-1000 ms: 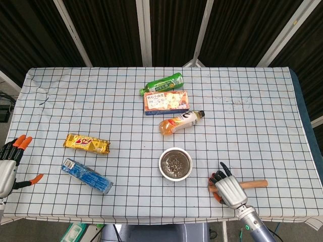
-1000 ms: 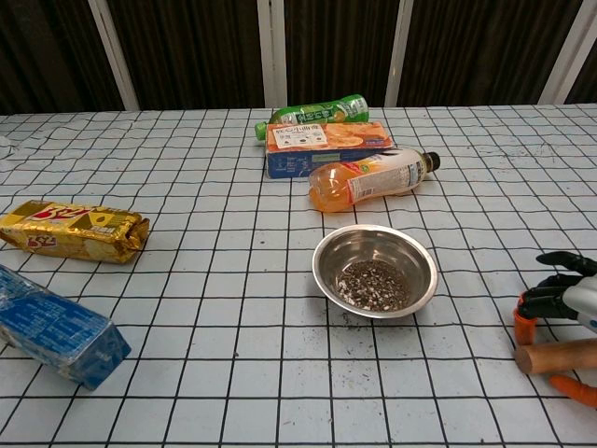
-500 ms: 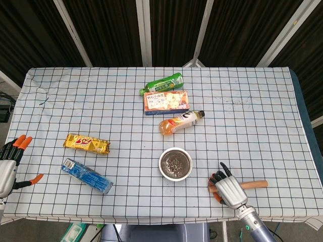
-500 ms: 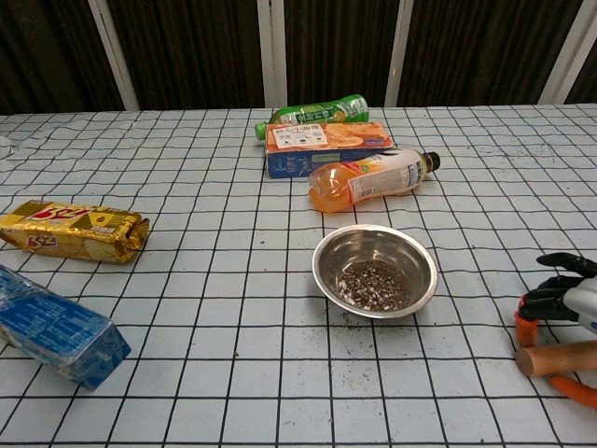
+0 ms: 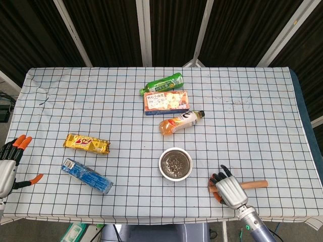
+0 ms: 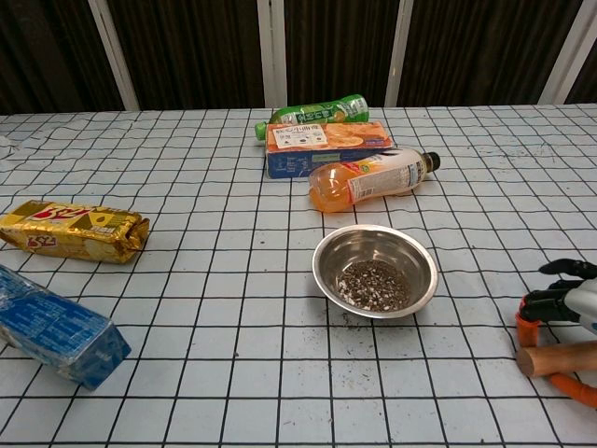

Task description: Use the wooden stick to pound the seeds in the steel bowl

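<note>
Near the front edge of the desk (image 5: 252, 75), toward its right corner, the right robot hand (image 5: 228, 188) lies over the stick (image 5: 255, 184), its fingers (image 6: 550, 301) curled around the shaft; the stick lies flat on the checked cloth, its free end pointing at the right edge. In the chest view the same hand (image 6: 571, 306) shows at the right border with the stick (image 6: 556, 357) under it. Whether the grasp is firm I cannot tell. The bowl (image 5: 175, 164) stands just left of that hand, apart from it, with the seeds (image 6: 371, 285) heaped in its bottom. The left robot hand (image 5: 10, 162) hangs past the front left corner, fingers spread and holding nothing. Behind the bowl lie an orange bottle (image 5: 180, 122), a box (image 5: 166, 102) and a green bottle (image 5: 161, 83), in a row reaching toward the back edge. Toward the left edge lie a gold packet (image 5: 86, 143) and, nearer the front, a blue packet (image 5: 87, 176).
</note>
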You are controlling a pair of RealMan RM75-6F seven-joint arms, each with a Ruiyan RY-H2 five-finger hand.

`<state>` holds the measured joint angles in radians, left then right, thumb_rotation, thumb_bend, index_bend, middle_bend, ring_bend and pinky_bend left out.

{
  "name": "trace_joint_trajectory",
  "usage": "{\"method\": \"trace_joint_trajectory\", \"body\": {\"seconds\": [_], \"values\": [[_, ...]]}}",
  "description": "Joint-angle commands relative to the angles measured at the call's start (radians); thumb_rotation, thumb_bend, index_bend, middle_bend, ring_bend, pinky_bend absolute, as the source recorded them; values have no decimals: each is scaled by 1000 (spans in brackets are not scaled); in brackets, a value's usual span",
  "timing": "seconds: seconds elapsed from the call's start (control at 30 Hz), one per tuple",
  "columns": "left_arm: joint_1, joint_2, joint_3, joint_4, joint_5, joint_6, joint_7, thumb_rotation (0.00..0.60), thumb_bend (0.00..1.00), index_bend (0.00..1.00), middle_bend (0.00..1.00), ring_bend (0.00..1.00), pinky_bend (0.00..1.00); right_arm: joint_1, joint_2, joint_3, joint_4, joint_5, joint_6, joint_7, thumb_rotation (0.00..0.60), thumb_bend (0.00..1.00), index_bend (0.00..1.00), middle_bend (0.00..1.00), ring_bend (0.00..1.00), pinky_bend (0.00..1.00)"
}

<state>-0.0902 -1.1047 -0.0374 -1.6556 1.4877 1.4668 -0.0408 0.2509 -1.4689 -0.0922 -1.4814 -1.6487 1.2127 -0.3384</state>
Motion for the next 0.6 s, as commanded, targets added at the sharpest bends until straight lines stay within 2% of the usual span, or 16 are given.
{"method": "trace_joint_trajectory", "body": {"seconds": [0.03, 0.2, 0.6], "values": [[0, 0, 0, 0, -1, -1, -2, 600, 77, 0, 0, 0, 0, 1, 0, -2, 2, 1, -2, 4, 600, 462, 587, 478, 400, 305], [0, 1, 0, -1, -1, -1, -2, 600, 77, 0, 0, 0, 0, 2, 0, -5, 4, -2, -1, 14, 600, 503, 644, 525, 461, 416], [1, 1, 0, -2, -1, 0, -4, 600, 76, 0, 0, 0, 0, -1, 3, 9, 9, -36, 72, 110, 600, 544, 717, 586, 525, 510]]}}
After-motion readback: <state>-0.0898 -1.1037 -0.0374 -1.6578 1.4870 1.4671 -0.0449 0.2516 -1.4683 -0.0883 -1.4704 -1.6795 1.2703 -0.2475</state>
